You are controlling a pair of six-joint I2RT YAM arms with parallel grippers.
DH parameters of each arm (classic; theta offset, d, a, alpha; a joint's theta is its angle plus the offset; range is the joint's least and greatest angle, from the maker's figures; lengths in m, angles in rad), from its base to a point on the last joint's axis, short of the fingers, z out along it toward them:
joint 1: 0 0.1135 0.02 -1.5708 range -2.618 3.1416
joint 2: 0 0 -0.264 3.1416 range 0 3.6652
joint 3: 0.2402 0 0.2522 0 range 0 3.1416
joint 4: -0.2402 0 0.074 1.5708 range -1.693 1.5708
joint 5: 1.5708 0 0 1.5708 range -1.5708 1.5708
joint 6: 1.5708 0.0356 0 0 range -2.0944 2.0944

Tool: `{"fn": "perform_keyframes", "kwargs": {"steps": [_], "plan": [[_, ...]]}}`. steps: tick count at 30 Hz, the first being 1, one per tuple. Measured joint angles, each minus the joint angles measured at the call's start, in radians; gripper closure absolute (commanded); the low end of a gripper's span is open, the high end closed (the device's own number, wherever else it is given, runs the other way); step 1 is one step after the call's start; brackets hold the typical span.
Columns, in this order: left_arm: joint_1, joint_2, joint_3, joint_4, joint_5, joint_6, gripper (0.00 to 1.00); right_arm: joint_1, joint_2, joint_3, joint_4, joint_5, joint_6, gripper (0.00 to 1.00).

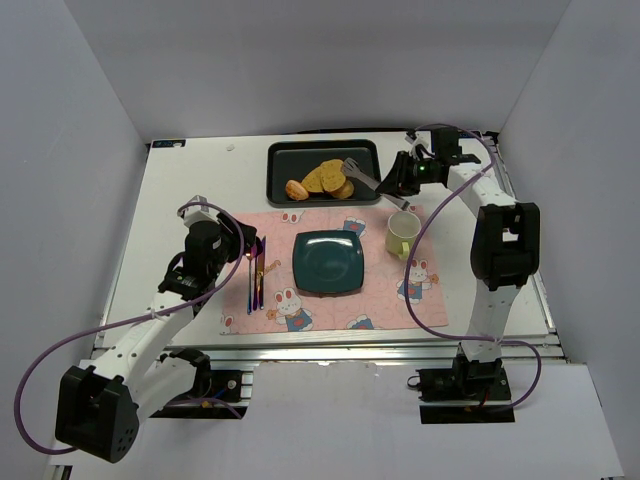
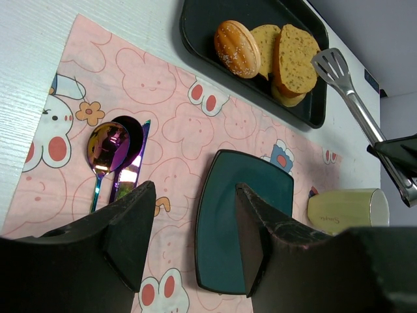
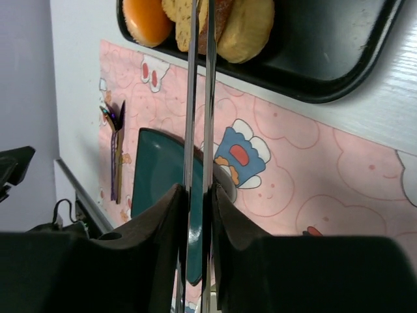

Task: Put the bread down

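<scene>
Tray (image 1: 293, 158), bread (image 1: 325, 178) by tongs (image 1: 365, 180), beyond right tool (image 1: 390, 188)

Bread (image 1: 322, 179) in black tray (image 1: 290, 160), 12 o'clock of teal plate (image 1: 328, 263). Right gripper (image 1: 397, 184) clamps tongs (image 1: 364, 177), head over the bread. Mug (image 1: 402, 234) at 2 o'clock of plate, cutlery (image 1: 257, 281) at 9, all on pink placemat (image 1: 395, 305). Left gripper (image 1: 253, 247) hangs above the cutlery's far end.
</scene>
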Motion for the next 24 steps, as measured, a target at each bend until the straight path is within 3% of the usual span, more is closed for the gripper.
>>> {"fn": "perform_keyframes", "kwargs": {"steps": [5,16,24], "plan": [[0.0,0.0,0.0,0.0,0.0,0.0,0.39,-0.006,0.0,-0.003,0.032,-0.055,0.04,0.85],[0.0,-0.006,0.0,0.001,0.0,-0.004,0.39,-0.056,-0.144,-0.072,0.094,-0.202,0.108,0.89],[0.0,-0.006,0.0,0.012,0.0,-0.011,0.39,-0.022,-0.323,-0.298,-0.041,-0.3,-0.064,0.9]]}}
